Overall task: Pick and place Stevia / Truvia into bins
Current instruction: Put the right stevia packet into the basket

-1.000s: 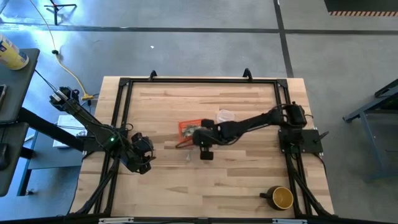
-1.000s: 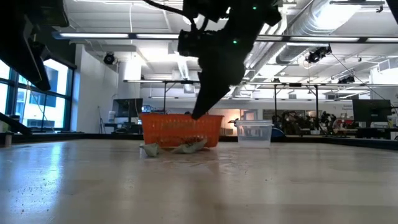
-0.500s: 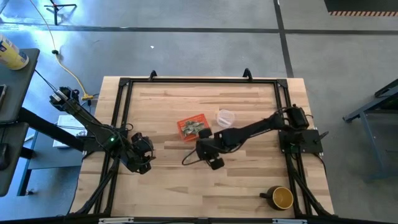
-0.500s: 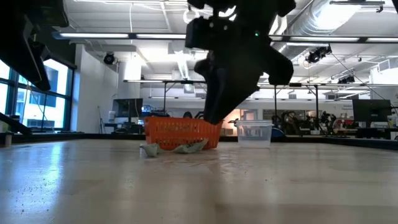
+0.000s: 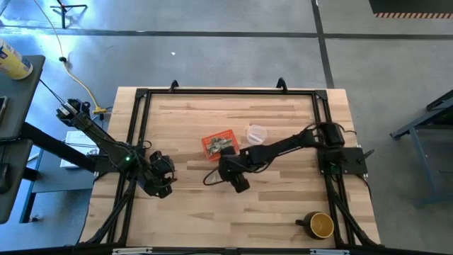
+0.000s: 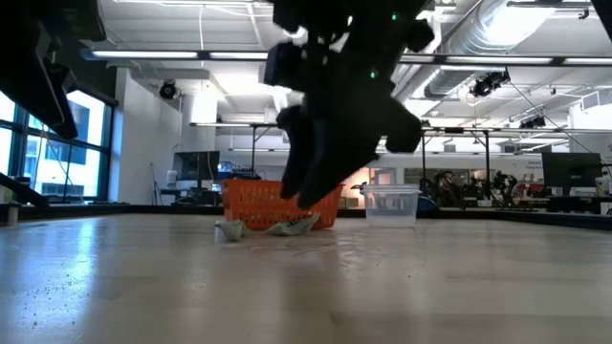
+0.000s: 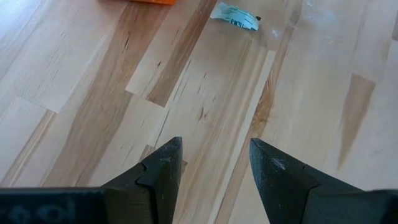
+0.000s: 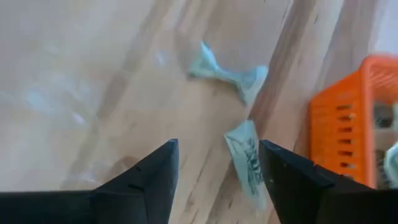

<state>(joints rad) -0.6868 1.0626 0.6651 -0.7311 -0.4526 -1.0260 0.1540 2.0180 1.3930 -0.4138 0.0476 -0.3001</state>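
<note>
The orange bin point(image 5: 218, 145) stands at the table's middle with several pale green sachets inside it. Two more sachets lie flat on the wood on its near side: a crumpled one point(image 8: 227, 74) and another point(image 8: 245, 158) close to the bin's wall point(image 8: 348, 118); they also show in the low view point(image 6: 287, 227). My right gripper point(image 8: 214, 180) is open and empty, hovering above these two sachets just near of the bin point(image 5: 232, 176). My left gripper point(image 7: 214, 168) is open and empty at the table's left point(image 5: 163, 182), with one sachet point(image 7: 235, 15) farther off in its wrist view.
A clear round plastic cup point(image 5: 256, 133) stands just right of the bin. A dark mug point(image 5: 320, 225) stands near the table's front right corner. A black frame point(image 5: 226, 92) runs around the table's edges. Bare wood lies between the two grippers.
My right gripper has gone from over the bin toward the table's near edge and down, then a little toward the left edge; the bin now shows mostly uncovered in the high view. The sachets on the table have not moved.
</note>
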